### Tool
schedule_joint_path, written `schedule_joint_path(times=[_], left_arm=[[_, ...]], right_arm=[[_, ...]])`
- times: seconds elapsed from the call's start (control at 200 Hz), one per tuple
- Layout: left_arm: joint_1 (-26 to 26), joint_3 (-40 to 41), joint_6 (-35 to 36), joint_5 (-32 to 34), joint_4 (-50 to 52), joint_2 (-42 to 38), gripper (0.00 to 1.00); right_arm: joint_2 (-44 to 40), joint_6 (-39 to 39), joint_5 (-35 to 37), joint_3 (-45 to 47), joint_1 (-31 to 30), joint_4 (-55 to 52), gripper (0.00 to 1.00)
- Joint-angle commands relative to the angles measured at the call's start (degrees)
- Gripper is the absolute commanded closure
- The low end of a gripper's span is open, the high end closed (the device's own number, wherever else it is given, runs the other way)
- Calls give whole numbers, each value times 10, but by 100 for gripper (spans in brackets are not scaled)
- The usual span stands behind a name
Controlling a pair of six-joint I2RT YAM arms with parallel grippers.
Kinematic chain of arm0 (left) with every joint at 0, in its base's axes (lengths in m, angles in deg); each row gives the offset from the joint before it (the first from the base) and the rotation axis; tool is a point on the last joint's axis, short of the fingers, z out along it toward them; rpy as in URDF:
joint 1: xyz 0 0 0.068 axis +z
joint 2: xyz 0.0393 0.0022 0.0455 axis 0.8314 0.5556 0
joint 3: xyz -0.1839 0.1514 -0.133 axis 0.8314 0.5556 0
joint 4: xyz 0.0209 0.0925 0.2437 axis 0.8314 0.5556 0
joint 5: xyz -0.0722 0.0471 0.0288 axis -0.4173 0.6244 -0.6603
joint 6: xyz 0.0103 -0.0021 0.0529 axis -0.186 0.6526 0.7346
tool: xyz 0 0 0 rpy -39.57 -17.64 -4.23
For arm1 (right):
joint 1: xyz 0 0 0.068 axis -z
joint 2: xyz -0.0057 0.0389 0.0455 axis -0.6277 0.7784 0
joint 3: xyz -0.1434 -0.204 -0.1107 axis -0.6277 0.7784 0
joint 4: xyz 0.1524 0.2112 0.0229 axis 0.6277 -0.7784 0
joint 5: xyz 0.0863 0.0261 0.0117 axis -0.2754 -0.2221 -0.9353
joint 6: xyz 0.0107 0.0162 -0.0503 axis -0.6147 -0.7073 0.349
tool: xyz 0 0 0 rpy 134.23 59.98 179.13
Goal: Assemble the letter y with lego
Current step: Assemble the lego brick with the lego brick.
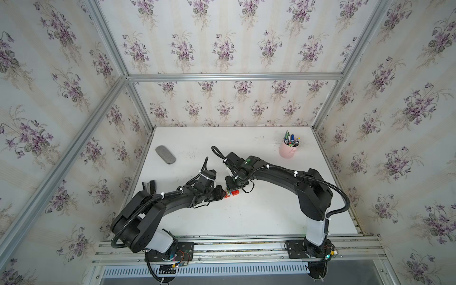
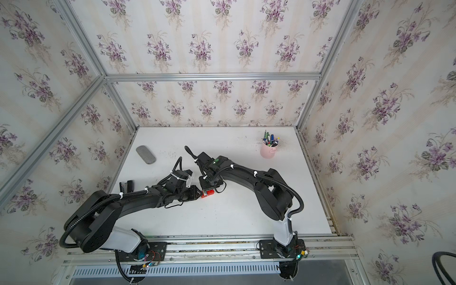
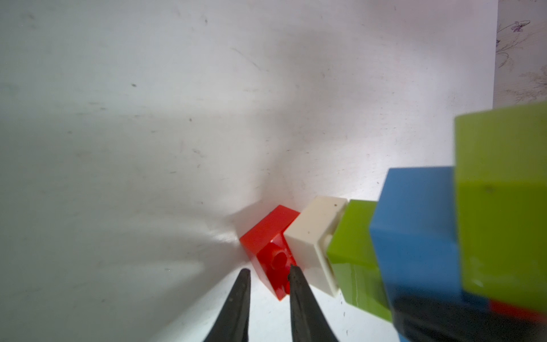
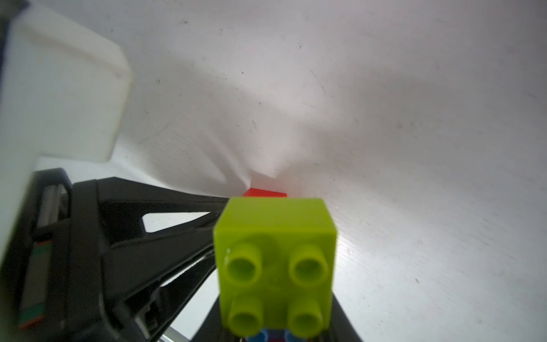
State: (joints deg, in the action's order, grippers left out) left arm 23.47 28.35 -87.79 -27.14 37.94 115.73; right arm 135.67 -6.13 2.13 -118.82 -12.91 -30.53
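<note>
Now the right gripper (image 1: 233,187) clamps the lego Y (image 1: 232,193), stem pointing left; the left gripper (image 3: 268,271), nearly closed and empty, touches its end red brick (image 3: 268,234)

Our left arm (image 1: 170,201) and right arm (image 1: 278,176) reach inward, elbows out, wrists almost meeting. The left pincer (image 3: 268,271) slants downward, fingertips a narrow gap apart; the right pincer (image 1: 233,188) points downward, clamped on the lego (image 4: 275,254).

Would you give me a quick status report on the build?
Right gripper clamped on letter y. Left gripper tips at end red brick, grip unclear. Nothing obstructing.
</note>
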Motion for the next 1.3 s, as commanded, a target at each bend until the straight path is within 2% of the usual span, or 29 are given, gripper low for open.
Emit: schedule_joint_path(times=[0.0,0.34,1.299], left_arm=[[2,9,5,64,120,6,78],[2,14,8,68,119,-4,79],[8,39,14,60,80,-11,82]], right_arm=[[10,0,3,0,-7,-20,87],[26,0,47,-15,-25,-50,88],[68,-19,67,-41,-60,-71,91]])
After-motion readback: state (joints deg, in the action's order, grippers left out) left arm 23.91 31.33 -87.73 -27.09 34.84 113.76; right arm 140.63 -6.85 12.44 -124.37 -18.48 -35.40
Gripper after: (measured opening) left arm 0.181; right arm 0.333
